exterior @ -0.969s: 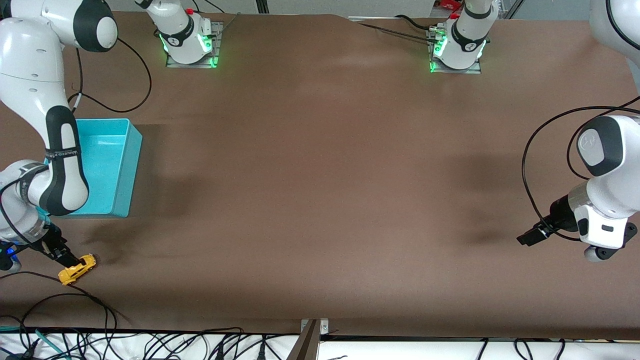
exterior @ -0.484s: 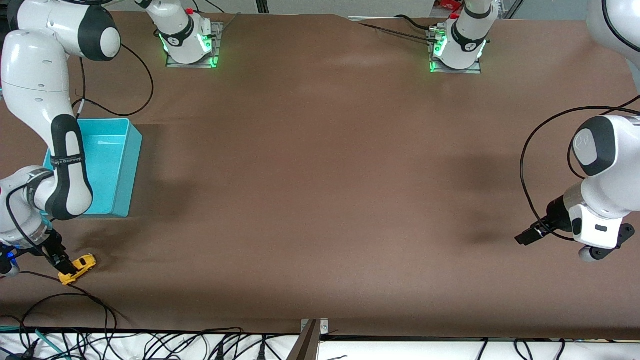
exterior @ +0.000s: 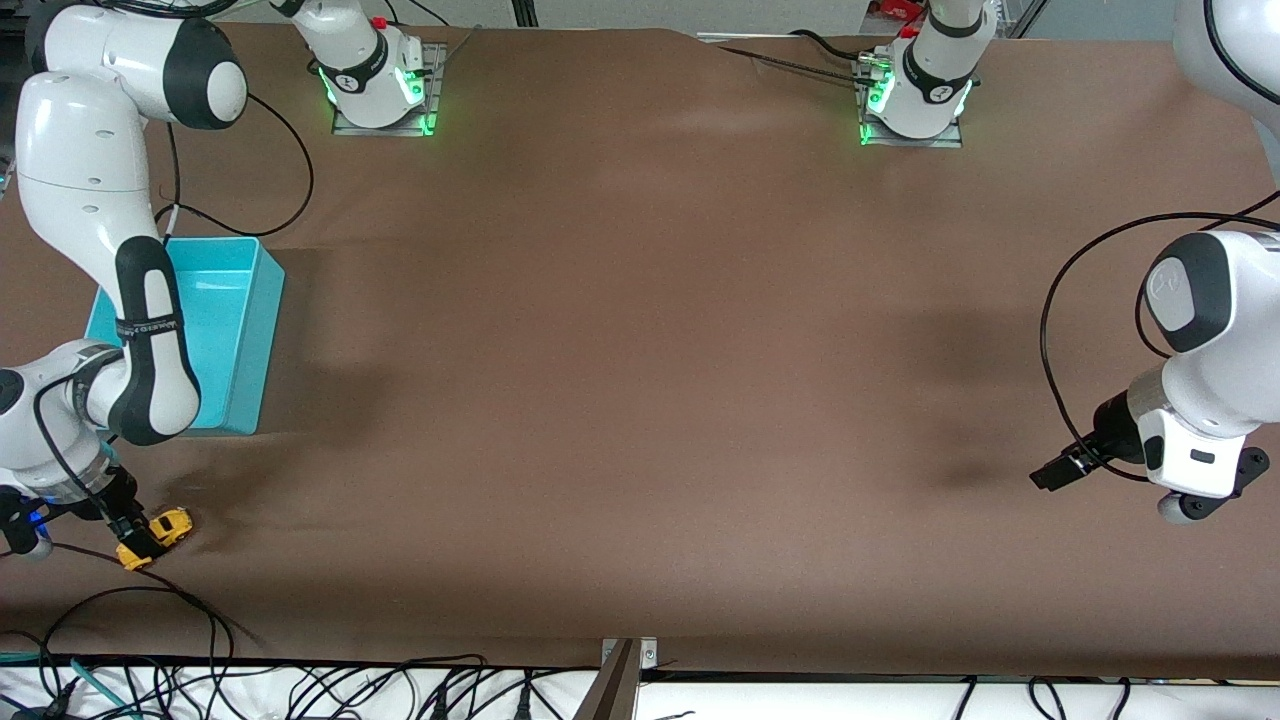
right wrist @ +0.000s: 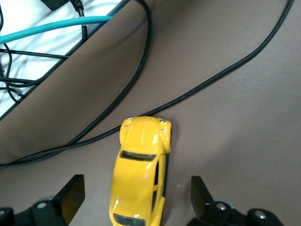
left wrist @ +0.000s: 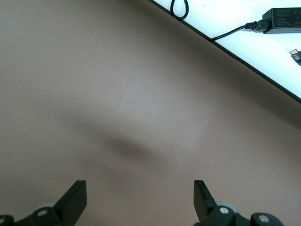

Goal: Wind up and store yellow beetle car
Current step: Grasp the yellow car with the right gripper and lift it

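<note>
The yellow beetle car (exterior: pixel 158 533) stands on the brown table near the front edge at the right arm's end, nearer to the front camera than the turquoise bin (exterior: pixel 222 330). My right gripper (exterior: pixel 135 527) is low over the car, open, with one finger on each side of it and a gap to both. In the right wrist view the car (right wrist: pixel 141 169) lies between the spread fingers (right wrist: pixel 73 195). My left gripper (exterior: pixel 1058 472) is open and empty over bare table at the left arm's end; it (left wrist: pixel 140 200) shows only table between its fingers.
Black cables (exterior: pixel 120 600) and a teal cable lie along the table's front edge close to the car; they (right wrist: pixel 141 70) also show in the right wrist view. The table's front edge (exterior: pixel 400 665) is a short way from the car.
My right gripper has lowered and shifted over the car so that its fingers now straddle it. The car has stayed in place. The left arm has barely moved.
</note>
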